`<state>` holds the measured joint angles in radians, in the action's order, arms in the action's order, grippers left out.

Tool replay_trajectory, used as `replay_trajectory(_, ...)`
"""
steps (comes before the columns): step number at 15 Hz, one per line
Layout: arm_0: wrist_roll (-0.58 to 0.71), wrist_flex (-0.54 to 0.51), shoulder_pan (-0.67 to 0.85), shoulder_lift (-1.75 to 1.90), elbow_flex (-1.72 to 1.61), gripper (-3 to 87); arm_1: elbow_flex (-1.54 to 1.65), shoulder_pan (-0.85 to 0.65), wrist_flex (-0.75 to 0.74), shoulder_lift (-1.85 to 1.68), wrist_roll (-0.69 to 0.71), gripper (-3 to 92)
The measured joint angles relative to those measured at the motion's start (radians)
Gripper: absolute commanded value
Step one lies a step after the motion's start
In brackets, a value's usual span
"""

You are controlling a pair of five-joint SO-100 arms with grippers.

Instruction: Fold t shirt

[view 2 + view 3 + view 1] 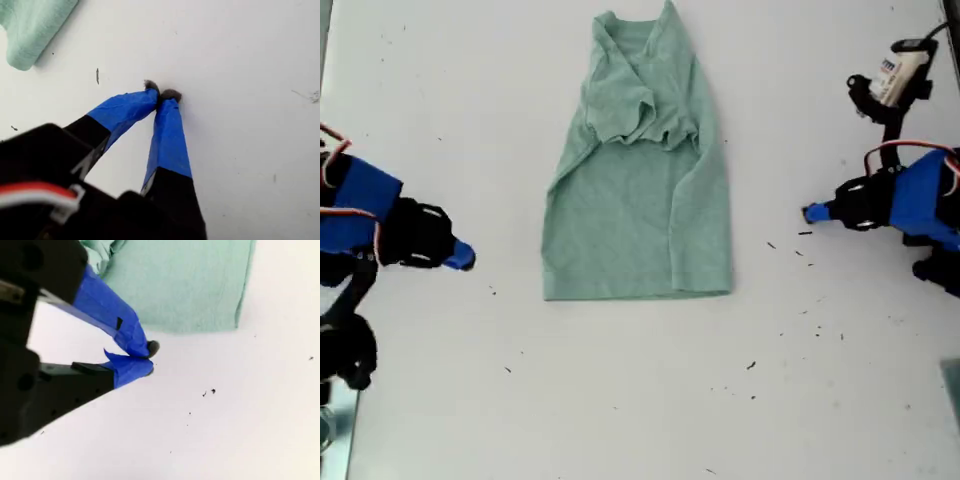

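T shirt [640, 190] lies upper centre of the exterior view, long axis vertical, neck upward; my first gripper [161, 94] and my second gripper [149, 359] are closed, empty

T shirt [640, 190]: plain pale mint green, no print. Table [620, 400] beneath it: white, scattered with small dark specks. My first gripper [162, 95] and my second gripper [149, 359]: blue-taped fingers with dark tips on black bodies. Red and white wires beside the first gripper's black body.
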<state>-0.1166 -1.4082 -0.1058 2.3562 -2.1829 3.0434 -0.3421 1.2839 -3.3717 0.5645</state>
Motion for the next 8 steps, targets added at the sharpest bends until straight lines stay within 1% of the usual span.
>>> replay_trajectory(2,0.018,-0.135,-0.009,-0.256,0.37,-0.3,0.0,0.0,0.011,-0.017,0.0,2.4)
replay_trajectory(3,0.049,-0.158,-0.011,-0.344,0.494,4.9,0.0,0.0,0.018,-0.028,0.0,2.4)
replay_trajectory(4,0.086,-0.17,-0.011,-0.411,0.574,16.2,0.0,0.0,0.025,-0.037,0.0,2.4)
replay_trajectory(5,0.12,-0.176,-0.011,-0.468,0.638,22.2,0.0,0.0,0.026,-0.043,0.0,2.4)
replay_trajectory(6,0.146,-0.178,-0.002,-0.5,0.68,23.0,0.0,0.0,0.028,-0.048,0.0,2.4)
replay_trajectory(8,0.158,-0.178,0.015,-0.518,0.69,25.0,0.0,0.0,0.032,-0.055,0.0,2.4)
